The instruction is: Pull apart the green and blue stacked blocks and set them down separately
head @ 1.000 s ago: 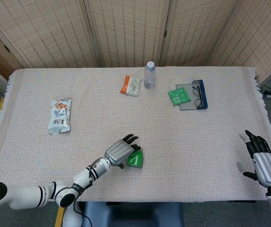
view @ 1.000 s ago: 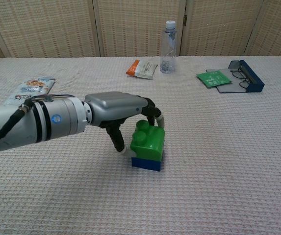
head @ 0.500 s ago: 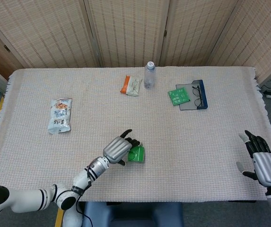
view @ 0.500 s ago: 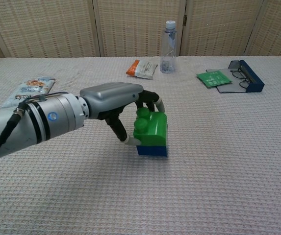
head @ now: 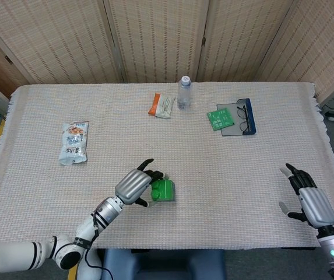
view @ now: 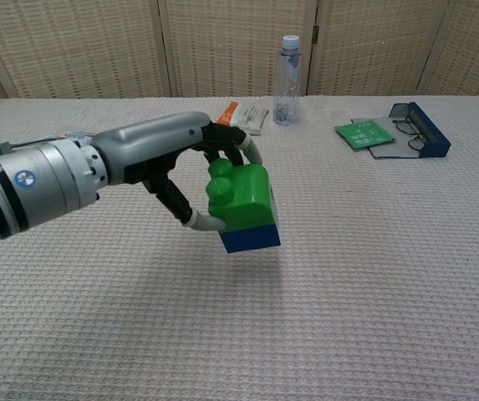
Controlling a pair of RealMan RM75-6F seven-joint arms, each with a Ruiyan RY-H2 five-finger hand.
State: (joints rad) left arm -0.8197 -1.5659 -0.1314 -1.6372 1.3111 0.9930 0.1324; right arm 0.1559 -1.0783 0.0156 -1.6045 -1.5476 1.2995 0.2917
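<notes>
You won't find a single legible word here: the round blue mark on the left arm, the snack bag near the table's left edge and the green card toward the far edge are too small to read

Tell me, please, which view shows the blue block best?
The chest view: the blue block shows plainly under the green block, lifted off the table in the left robot hand. In the head view only the green block shows from above; the blue one is hidden beneath.
</notes>
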